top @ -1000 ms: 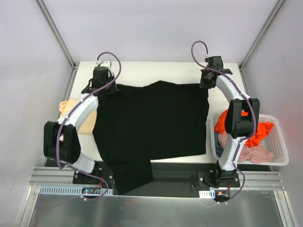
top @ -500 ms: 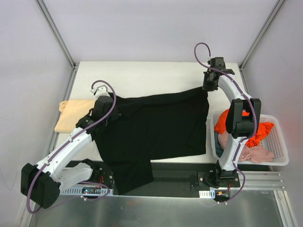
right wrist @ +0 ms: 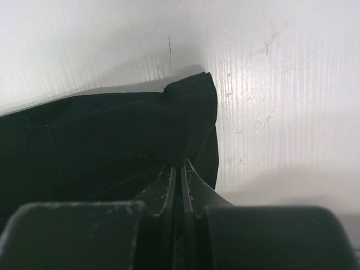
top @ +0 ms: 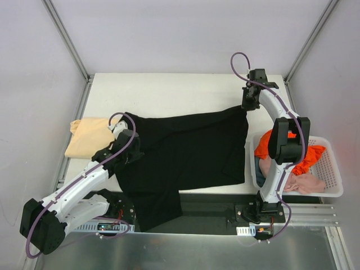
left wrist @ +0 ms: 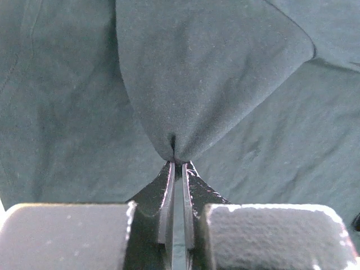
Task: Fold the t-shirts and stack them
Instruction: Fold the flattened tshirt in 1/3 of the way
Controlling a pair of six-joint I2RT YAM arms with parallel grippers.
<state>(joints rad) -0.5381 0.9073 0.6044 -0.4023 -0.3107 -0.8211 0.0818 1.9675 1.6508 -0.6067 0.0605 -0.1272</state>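
Dragging the far-left corner toward the near edge, the left gripper (left wrist: 177, 163) has come well back across the black t-shirt (top: 185, 152) in 1 second, doubling that side over itself; the right gripper (right wrist: 181, 166) barely shifted at the far-right corner. Both sets of jaws are pinched tight on black cloth. The first fold looks half made. The shirt's near part hangs off the table (top: 169, 90), and no chest mark shows.
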